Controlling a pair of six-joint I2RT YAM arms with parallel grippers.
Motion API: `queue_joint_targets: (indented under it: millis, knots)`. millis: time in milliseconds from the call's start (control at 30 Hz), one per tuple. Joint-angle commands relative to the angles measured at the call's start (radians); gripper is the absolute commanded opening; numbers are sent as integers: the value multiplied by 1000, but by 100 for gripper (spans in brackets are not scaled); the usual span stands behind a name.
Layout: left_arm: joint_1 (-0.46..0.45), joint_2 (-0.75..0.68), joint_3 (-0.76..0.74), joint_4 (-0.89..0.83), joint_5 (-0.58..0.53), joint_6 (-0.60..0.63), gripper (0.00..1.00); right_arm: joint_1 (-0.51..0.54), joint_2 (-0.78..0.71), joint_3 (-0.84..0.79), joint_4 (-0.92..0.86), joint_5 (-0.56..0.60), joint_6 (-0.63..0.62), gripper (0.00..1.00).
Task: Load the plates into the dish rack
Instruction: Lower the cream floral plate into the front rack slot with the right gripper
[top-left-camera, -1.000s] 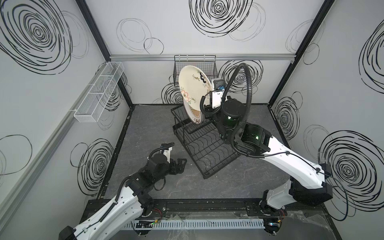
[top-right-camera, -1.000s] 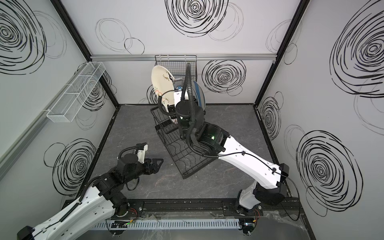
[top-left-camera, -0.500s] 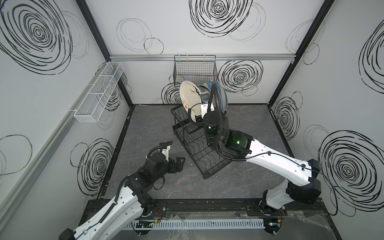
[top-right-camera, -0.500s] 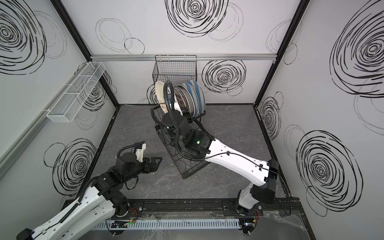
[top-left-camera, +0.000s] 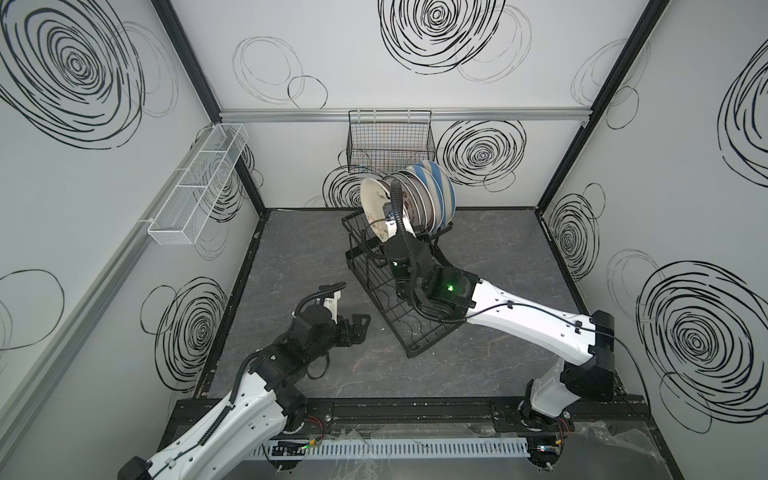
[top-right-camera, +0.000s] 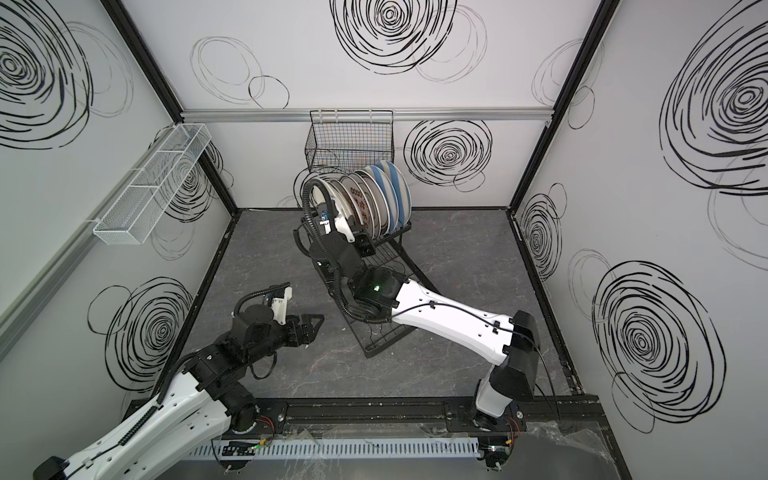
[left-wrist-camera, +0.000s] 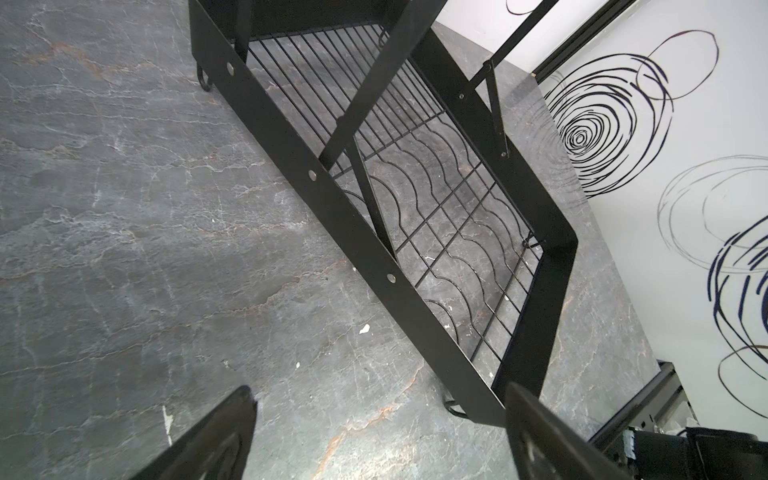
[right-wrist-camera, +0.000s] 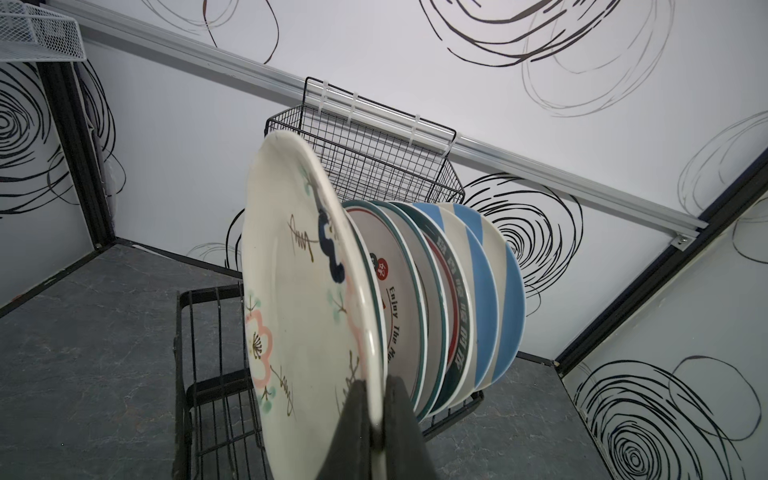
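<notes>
Reaching diagonally over the lower tray of the dish rack (top-left-camera: 395, 316), the right arm points its wrist at the upper shelf. The right gripper (right-wrist-camera: 376, 401) is clamped on the lower rim of the floral plate (right-wrist-camera: 307, 299), which stands on edge beside the racked plates (right-wrist-camera: 457, 316). The left arm is folded low, and the left gripper (left-wrist-camera: 380, 397) is empty, jaws wide, near the rack's corner.

plates (right-wrist-camera: 419, 307): glazed ceramic by the look, glossy, smooth; floral plate (right-wrist-camera: 307, 324) has the same shine
dish rack (left-wrist-camera: 351, 225): black metal, wire plus flat bars, matt coat
tabletop (left-wrist-camera: 124, 208): grey stone-look, veined, pretty matt
wall basket (top-left-camera: 390, 149): thin black wire
mesh basket (top-left-camera: 195, 183): white fine mesh
right gripper (right-wrist-camera: 376, 382): black, matt
right arm (top-left-camera: 532, 320): smooth white shell, slight sheen, plastic-ish
</notes>
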Motion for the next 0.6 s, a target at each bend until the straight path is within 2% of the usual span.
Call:
queue_joint_targets:
  millis: [0,400,567]
  knots:
    - [7,-12,3,33,-4,10,96,-13,-13,16,122,37,25,0]
    - [7,4,2,38,1,13,96,-21,16,14,118,60,4,0]
    - [12,-3,1,39,2,13,96,-34,12,36,152,65,-46,0]
